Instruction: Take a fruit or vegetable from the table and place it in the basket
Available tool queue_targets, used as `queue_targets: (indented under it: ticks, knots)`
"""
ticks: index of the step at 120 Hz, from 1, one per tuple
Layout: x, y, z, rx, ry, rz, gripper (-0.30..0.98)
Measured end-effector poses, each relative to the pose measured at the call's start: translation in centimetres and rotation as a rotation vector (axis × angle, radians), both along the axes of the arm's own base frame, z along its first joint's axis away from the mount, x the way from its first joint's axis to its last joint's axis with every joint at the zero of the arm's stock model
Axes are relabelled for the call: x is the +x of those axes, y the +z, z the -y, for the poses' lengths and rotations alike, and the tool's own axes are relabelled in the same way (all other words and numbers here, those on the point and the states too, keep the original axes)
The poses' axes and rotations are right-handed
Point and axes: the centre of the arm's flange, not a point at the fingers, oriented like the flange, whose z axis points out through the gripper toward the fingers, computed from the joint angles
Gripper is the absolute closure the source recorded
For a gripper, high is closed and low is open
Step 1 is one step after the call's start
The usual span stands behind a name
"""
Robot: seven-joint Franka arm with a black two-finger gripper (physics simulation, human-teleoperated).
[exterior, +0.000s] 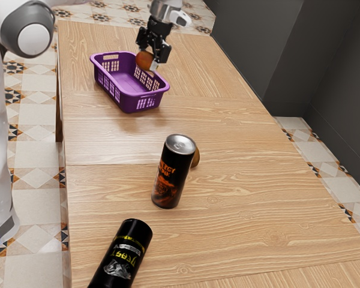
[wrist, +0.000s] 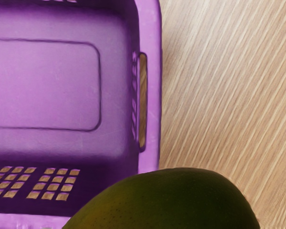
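The exterior view shows the gripper (exterior: pixel 152 59) clasping a mango (exterior: pixel 145 60) above the purple basket's (exterior: pixel 129 103) rim, orange-brown skin showing. Well apart from the basket, toward the camera, stands an energy drink can (exterior: pixel 173 174), a brown rounded thing (exterior: pixel 195 158) partly hidden behind it; a black can (exterior: pixel 123 255) is nearer still. The wrist view adds the mango's dark green side and the basket's handle slot. The mango's long axis appears to run across the basket's end rim; which end is the stem, I cannot tell.
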Motion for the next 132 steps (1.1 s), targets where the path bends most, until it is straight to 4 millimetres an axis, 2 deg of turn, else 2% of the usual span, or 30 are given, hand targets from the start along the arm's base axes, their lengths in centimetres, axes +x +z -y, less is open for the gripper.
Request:
queue_targets:
  ticks: [32,73,104,132]
  knots:
    - [-3.0,0.9,-2.8,-0.021,0.059,-0.014,0.25]
    - [-5.9,-0.5,-6.8,0.036,0.115,-0.051,0.25]
    - [-8.0,-0.1,-7.7,0.063,0.113,-0.016,0.24]
    - [-8.5,-0.6,-9.3,0.105,0.128,-0.011,0.25]
